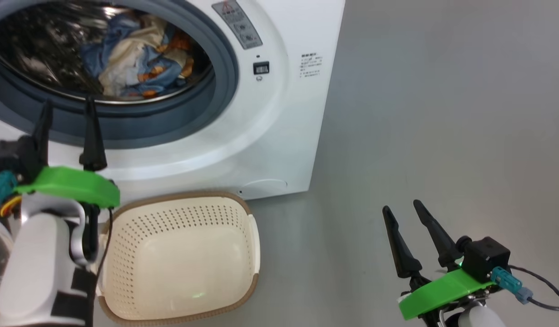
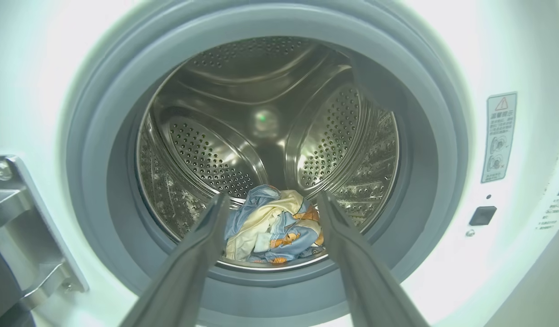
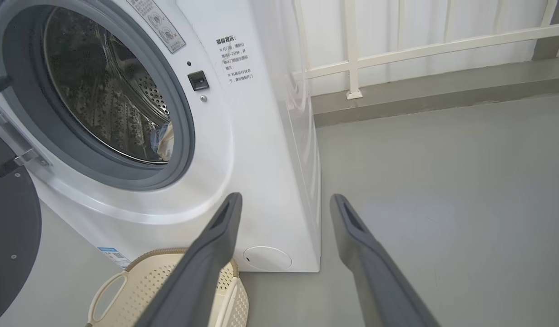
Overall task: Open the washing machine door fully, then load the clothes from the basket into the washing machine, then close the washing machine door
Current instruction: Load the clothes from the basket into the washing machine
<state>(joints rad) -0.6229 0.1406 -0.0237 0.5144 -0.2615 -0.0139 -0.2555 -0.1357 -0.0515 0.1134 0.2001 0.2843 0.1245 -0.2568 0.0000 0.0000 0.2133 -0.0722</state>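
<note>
Two hands held open: left hand, right hand | clothes lodged at 6 o'clock of drum | washing machine door stands open at 9 o'clock: rigid, hinged; free-rim push judged best.

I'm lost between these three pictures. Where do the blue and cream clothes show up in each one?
Head view: the clothes sit at upper left, inside the drum.
Left wrist view: the clothes lie at lower centre, on the drum's bottom.
Right wrist view: the clothes are a sliver left of centre, at the drum's right edge.
Shared landmark: the small black square just right of the drum.
</note>
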